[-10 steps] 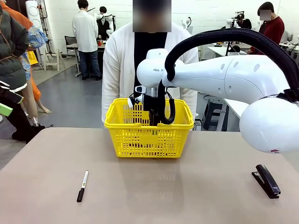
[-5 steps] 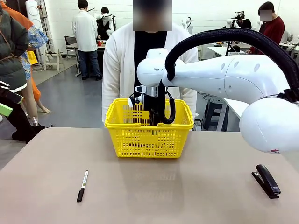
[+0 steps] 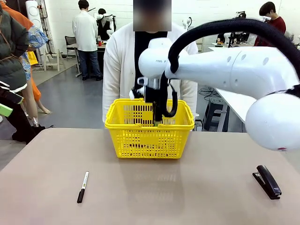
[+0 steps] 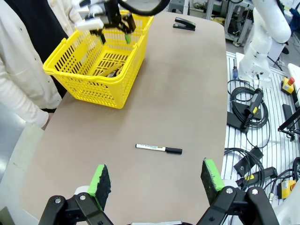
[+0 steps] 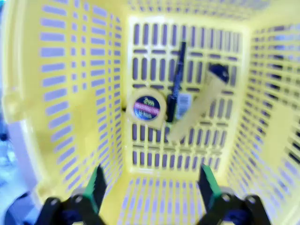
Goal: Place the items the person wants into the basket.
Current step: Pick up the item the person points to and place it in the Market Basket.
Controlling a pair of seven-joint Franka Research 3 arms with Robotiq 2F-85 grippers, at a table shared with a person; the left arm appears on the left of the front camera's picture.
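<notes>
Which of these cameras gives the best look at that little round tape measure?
The right wrist view: it looks straight down into the yellow basket, where the tape measure lies on the floor beside the pen and utility knife. The front view hides it behind the basket's lattice wall; the left wrist view shows just dark shapes inside.

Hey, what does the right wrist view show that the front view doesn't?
Right wrist view alone: the basket's floor, with the tape measure, the dark pen and the utility knife lying on it, below the open right hand.
Front view alone: the marker and the stapler on the table, and the person behind the basket.
Both: the yellow basket.
</notes>
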